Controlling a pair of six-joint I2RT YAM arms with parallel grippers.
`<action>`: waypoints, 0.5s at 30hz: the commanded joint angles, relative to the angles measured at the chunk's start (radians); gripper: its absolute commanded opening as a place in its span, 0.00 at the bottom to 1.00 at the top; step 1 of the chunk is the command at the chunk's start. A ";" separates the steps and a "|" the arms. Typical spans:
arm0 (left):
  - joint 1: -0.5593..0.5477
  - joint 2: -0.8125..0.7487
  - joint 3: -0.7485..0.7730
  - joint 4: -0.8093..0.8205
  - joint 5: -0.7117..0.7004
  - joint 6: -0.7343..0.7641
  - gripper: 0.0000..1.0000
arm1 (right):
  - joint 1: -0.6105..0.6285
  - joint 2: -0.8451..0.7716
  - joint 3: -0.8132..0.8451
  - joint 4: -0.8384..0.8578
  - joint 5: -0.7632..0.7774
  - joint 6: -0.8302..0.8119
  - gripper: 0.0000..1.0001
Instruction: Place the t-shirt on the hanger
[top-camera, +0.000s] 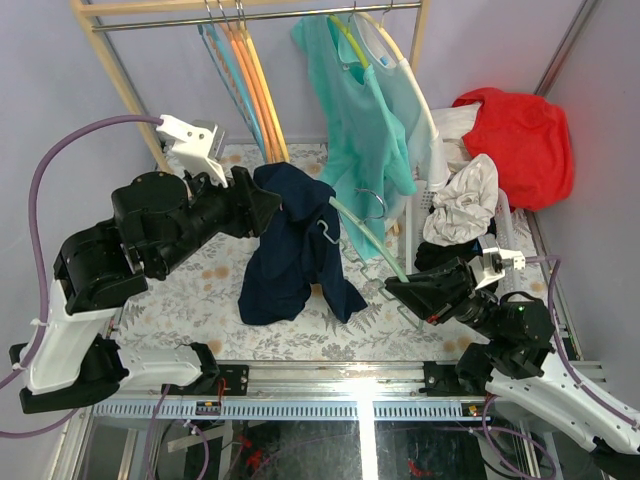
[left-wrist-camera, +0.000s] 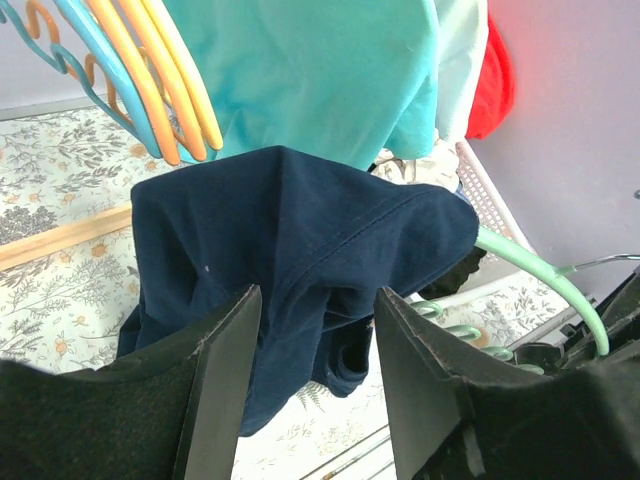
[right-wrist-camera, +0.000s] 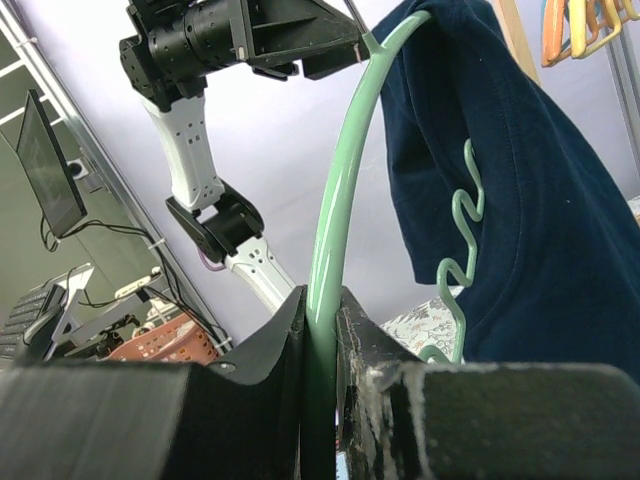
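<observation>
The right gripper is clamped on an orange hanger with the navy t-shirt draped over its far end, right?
Not quite: the hanger in the right gripper is pale mint green, not orange; the right wrist view shows it. The navy t-shirt does drape over its far end.

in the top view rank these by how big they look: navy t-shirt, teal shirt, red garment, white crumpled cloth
1. teal shirt
2. navy t-shirt and red garment: too close to rank
3. white crumpled cloth
</observation>
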 joint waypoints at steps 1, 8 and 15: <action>-0.005 0.001 0.034 0.022 0.045 0.039 0.49 | -0.002 -0.001 0.068 0.130 -0.021 0.004 0.00; -0.006 0.056 0.112 -0.030 0.036 0.088 0.52 | -0.002 0.021 0.081 0.138 -0.065 0.013 0.00; -0.005 0.081 0.137 -0.059 0.026 0.129 0.58 | -0.001 0.056 0.119 0.131 -0.136 0.046 0.00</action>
